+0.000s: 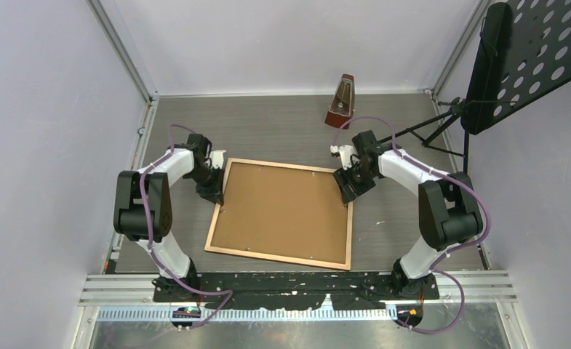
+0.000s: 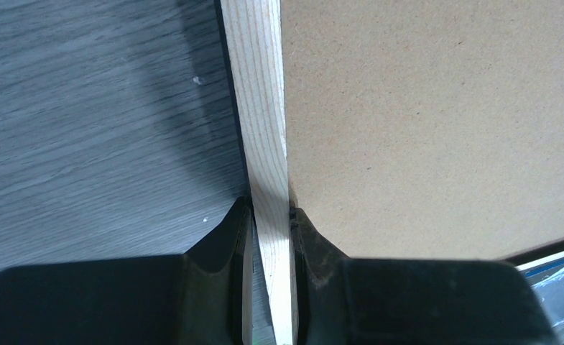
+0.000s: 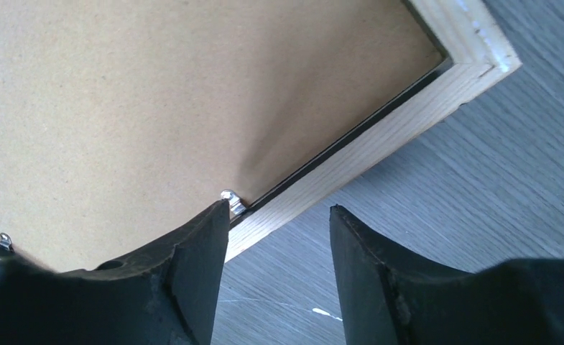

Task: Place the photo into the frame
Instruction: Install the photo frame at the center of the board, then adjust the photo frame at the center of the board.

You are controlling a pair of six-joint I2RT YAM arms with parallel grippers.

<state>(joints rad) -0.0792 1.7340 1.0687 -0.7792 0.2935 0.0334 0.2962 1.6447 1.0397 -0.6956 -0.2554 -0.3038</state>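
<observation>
While my left claw [image 2: 270, 215] pinched the frame [image 2: 264, 129] at its rail, the right claw [image 3: 279, 215] gaped beside a tab [image 3: 230, 200]. I judged the step tab-work; next called for a fine nudge.

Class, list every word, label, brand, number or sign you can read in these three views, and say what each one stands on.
No text can be read in any view.
The frame and its brown backing board: blank in all three views.
The metronome: any markings are too small to read.
The perforated music stand: only holes, no lettering.
</observation>
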